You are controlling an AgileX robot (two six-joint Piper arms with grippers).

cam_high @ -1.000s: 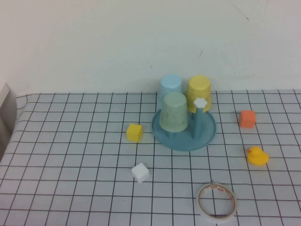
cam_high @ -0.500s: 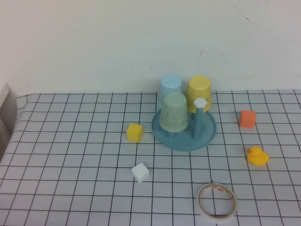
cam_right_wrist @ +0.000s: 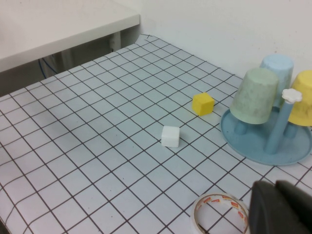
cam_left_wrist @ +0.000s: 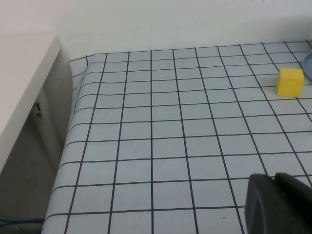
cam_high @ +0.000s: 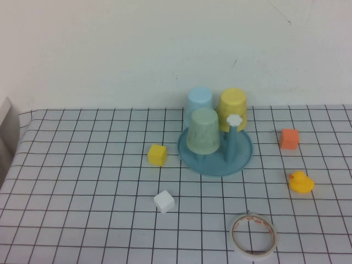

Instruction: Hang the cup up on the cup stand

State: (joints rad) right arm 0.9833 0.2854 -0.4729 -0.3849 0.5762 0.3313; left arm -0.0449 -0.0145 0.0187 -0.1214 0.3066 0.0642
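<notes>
Apparently finished: cup (cam_high: 203, 131) upside down on a peg of cup stand (cam_high: 242, 158). Left gripper (cam_left_wrist: 278, 204), right gripper (cam_right_wrist: 280, 207) off near table edge, both shut on nothing. Next, just staying clear.

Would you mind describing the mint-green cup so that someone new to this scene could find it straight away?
Find the round blue cup stand near the middle of the checked table; three cups sit upside down on its pegs. The cup is the pale mint-green one at the front, nearest the yellow cube; the others are light blue and yellow. The left gripper and right gripper are parked away from it.
</notes>
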